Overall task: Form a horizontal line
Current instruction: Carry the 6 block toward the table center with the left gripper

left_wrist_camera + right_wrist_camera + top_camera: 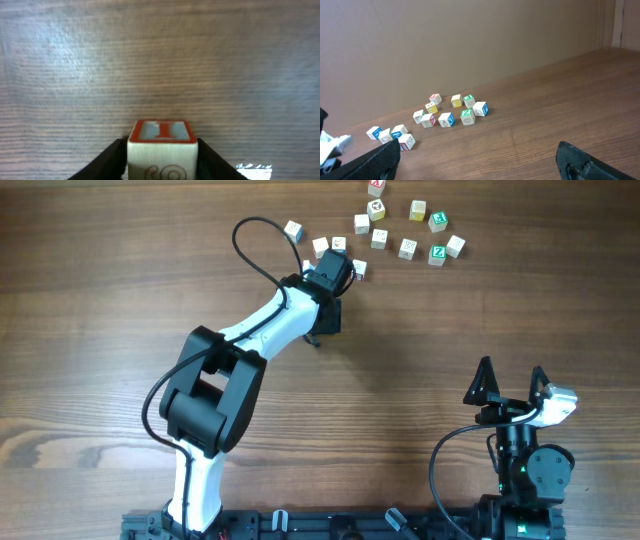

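Observation:
My left gripper (pixel 161 159) is opening around a white letter cube (pixel 161 134) with a red-framed top face bearing a red "I"; only bare wood lies beyond it. From overhead the left gripper (pixel 326 308) sits just in front of a loose group of small white cubes, and the cube between its fingers is hidden. Two of these cubes (pixel 329 246) stand side by side, with one (pixel 293 228) apart to their left and one (pixel 359 268) to their right. No edge-to-edge row of three shows. My right gripper (pixel 512 386) is open and empty, near the front right; its fingers frame the right wrist view (pixel 480 165).
Several more scattered letter cubes (pixel 408 248) with green, yellow and red faces lie at the back, right of centre; they also show in the right wrist view (pixel 455 111). The left arm (pixel 250 340) stretches diagonally over the wooden table (pixel 100 310).

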Action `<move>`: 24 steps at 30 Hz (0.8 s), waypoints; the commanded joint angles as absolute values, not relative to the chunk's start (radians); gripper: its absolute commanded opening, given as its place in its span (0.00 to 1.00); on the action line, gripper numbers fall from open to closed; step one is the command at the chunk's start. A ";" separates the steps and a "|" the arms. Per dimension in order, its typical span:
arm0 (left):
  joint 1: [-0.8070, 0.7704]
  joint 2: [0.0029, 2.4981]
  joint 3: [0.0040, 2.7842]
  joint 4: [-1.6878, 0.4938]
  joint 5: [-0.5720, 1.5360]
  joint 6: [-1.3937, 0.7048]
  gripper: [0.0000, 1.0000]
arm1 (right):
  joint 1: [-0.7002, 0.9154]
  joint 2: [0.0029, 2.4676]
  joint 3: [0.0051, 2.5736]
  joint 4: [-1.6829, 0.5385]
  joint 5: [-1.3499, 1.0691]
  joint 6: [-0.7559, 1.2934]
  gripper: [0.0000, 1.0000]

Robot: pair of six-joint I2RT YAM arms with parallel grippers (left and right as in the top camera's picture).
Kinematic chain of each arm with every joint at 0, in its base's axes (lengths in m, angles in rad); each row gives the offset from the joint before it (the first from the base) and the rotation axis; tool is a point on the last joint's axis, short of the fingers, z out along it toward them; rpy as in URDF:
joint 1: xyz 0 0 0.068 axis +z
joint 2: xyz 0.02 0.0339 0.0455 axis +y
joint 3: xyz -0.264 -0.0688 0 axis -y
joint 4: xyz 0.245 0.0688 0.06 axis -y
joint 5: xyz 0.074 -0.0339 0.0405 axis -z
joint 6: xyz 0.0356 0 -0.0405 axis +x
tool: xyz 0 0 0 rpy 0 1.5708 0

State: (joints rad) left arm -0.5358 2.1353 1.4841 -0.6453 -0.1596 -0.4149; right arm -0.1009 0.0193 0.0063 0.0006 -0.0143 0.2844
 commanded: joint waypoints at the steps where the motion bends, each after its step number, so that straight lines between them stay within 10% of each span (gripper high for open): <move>1: -0.537 2.126 1.457 -0.640 -0.151 -0.427 0.49 | -0.097 0.014 0.005 0.006 -0.004 0.291 1.00; 6: -0.537 2.126 1.457 -0.629 -0.147 -0.427 0.66 | -0.097 0.014 0.005 0.006 -0.004 0.291 0.99; 9: -0.537 2.126 1.457 -0.617 -0.147 -0.426 1.00 | -0.097 0.014 0.005 0.006 -0.004 0.291 1.00; 24: -0.537 1.905 1.460 -0.653 -0.148 -0.344 1.00 | -0.097 0.014 0.005 0.006 -0.004 0.292 1.00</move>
State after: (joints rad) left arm -0.5362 2.0434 1.4647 -0.6395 -0.1524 -0.3923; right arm -0.1009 0.0193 0.0063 0.0006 -0.0143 0.2844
